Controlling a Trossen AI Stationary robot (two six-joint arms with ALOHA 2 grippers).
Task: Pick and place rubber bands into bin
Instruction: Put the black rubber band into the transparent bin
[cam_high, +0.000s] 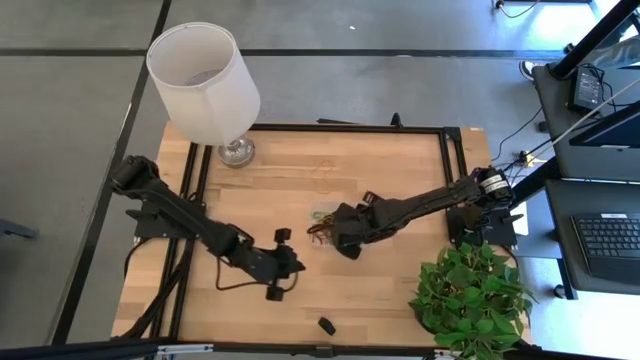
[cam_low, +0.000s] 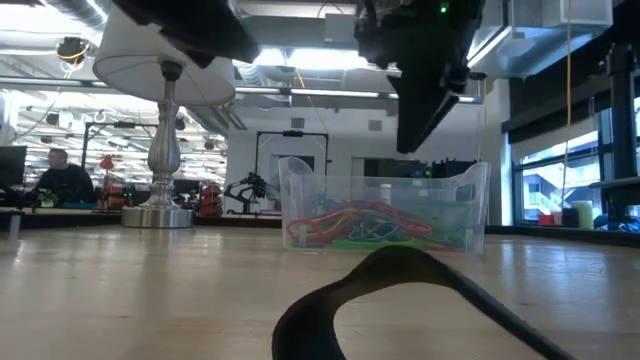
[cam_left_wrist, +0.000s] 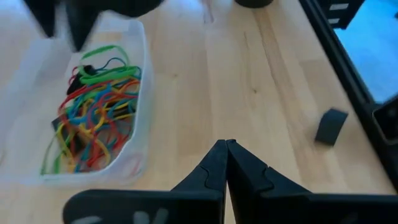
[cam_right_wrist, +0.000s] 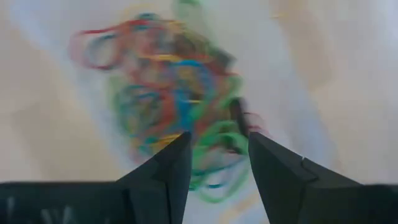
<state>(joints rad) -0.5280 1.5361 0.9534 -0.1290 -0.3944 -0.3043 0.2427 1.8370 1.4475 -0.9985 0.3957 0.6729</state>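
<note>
Clear plastic forms the bin (cam_low: 385, 210), which sits near the middle of the wooden tabletop (cam_high: 300, 170) and holds a tangled heap of rubber bands (cam_left_wrist: 96, 112) in red, green, blue, yellow and black. The right tool (cam_right_wrist: 217, 149) hangs directly above that heap, its two dark fingers (cam_right_wrist: 168, 168) parted with a clear gap between them; through the gap the coloured loops show below, and nothing is pinched between the fingers. From table height the right arm's dark body (cam_low: 430, 80) stands above the bin, apart from its rim. The left tool (cam_left_wrist: 226, 155) is off to the side of the bin, over bare wood, with its two fingers pressed together tip to tip and nothing between them. A single black rubber band (cam_low: 400, 290) lies loose on the tabletop close to the low camera, well in front of the bin. This same band rests on the wood near the tabletop's edge. A lamp with a white shade (cam_high: 203, 80) stands at the far left corner, and a leafy potted plant (cam_high: 470, 295) sits at the near right corner.
</note>
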